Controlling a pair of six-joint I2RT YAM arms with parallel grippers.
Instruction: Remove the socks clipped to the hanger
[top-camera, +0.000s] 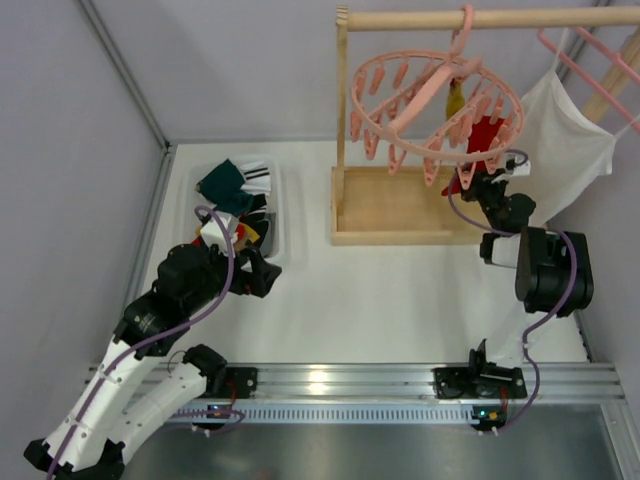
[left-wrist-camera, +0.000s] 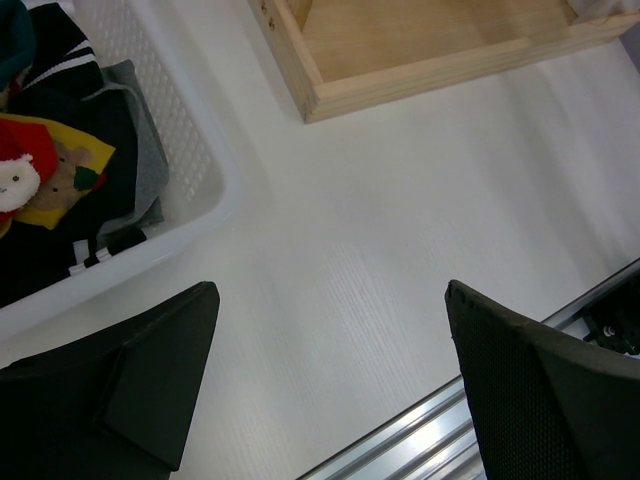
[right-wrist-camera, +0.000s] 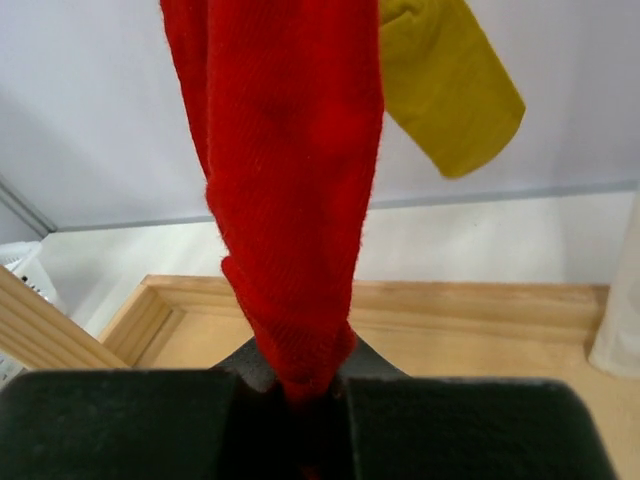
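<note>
The red sock (right-wrist-camera: 290, 200) hangs from the pink hanger (top-camera: 435, 110), which is hooked on the bar of the wooden rack (top-camera: 400, 215). A yellow sock (right-wrist-camera: 450, 90) is clipped just behind it. Your right gripper (right-wrist-camera: 305, 400) is clamped on the red sock's lower end, with the fabric pinched between its pads. Your left gripper (left-wrist-camera: 330, 400) stands wide apart and holds nothing, high over the table (left-wrist-camera: 400, 250) beside the white basket (left-wrist-camera: 200, 150).

The step in hand looks like the pull. Draw straight down and a little towards yourself, in line with the sock, so that the peg lets go cleanly. Go steadily: the ring hangs by its hook alone and already sits tilted, so a sideways tug would likely swing it or lift it off the bar. Stay clear of the yellow sock and the white shirt (top-camera: 565, 140) nearby.
</note>
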